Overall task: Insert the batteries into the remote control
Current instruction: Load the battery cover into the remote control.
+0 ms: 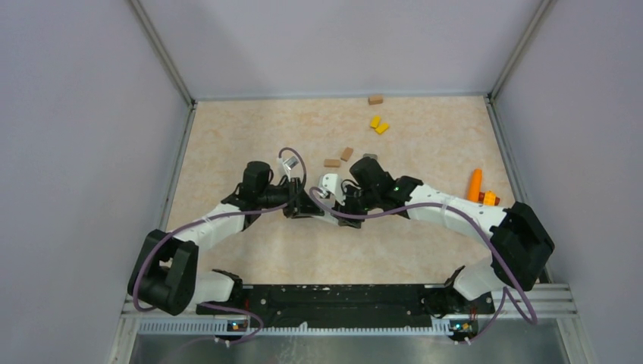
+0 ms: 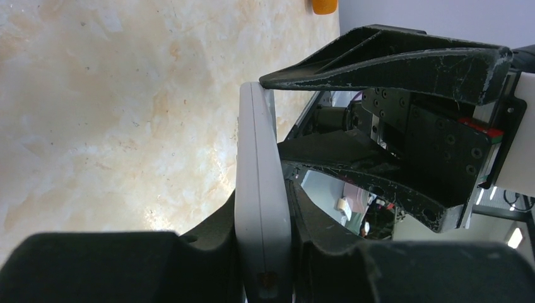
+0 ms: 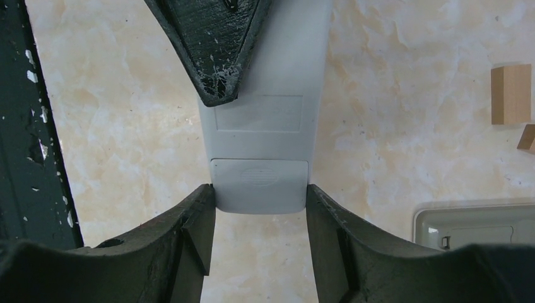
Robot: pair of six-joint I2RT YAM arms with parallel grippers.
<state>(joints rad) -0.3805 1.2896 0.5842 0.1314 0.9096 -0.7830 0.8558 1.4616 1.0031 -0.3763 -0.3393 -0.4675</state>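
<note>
Right end effector [image 3: 260, 197] astride remote [image 3: 265, 126] edges

The remote control [image 3: 262, 136] is light grey plastic, smooth and matt, and its battery cover [image 3: 258, 183] carries a small patch of fine ribs. The jaws of the right gripper [image 3: 260, 192] are black plastic, rough-looking, scuffed and flecked with white. The tabletop [image 3: 404, 95] is a smooth, beige marbled sheet with a faint sheen. A block [image 3: 511, 93] looks like matt bare wood.
</note>
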